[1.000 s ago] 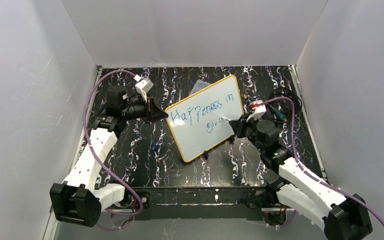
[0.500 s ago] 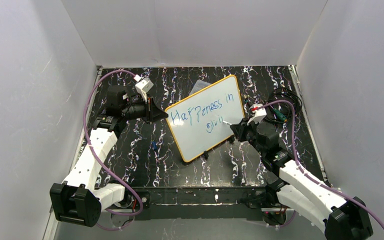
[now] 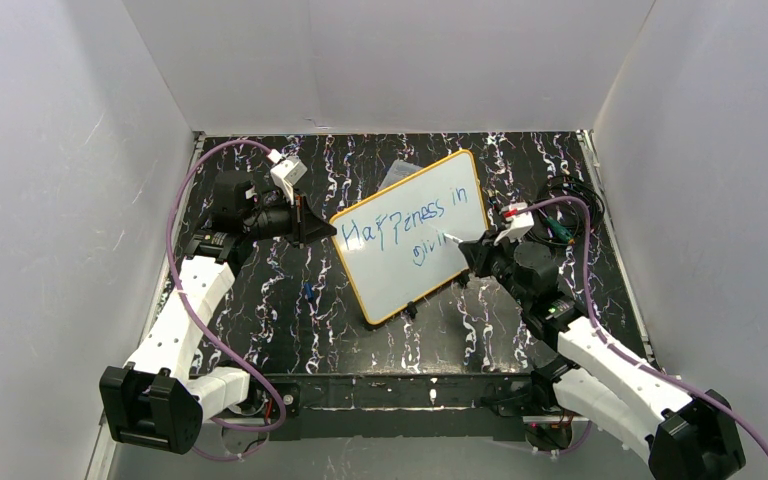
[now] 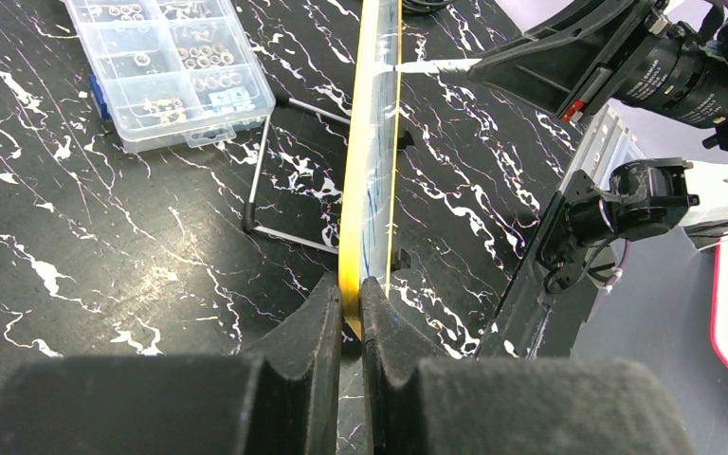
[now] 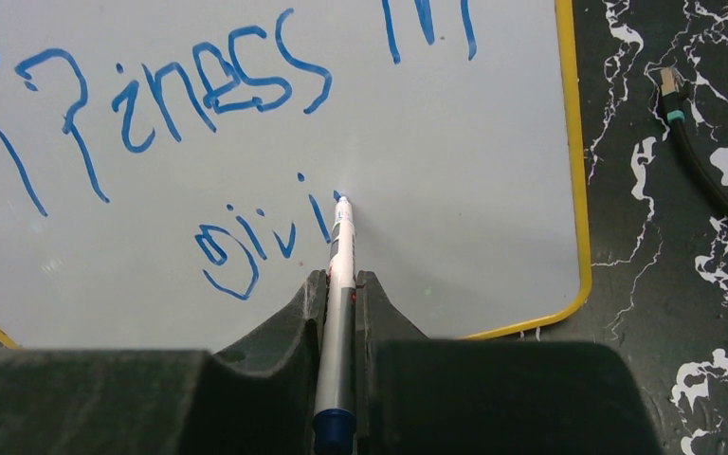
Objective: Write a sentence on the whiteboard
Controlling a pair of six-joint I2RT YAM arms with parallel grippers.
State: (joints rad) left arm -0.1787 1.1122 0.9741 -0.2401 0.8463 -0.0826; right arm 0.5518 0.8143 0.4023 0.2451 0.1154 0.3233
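Four letters, "givi", of the sentence's second line stand on the whiteboard propped mid-counter; the right fingers, pinching the marker, have raised its tip back beside the last "i", likely for "n", while the left fingers clamp its edge.

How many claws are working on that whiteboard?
2. The left claw pinches the yellow edge of the whiteboard; the right claw holds a marker, tip on the writing surface.
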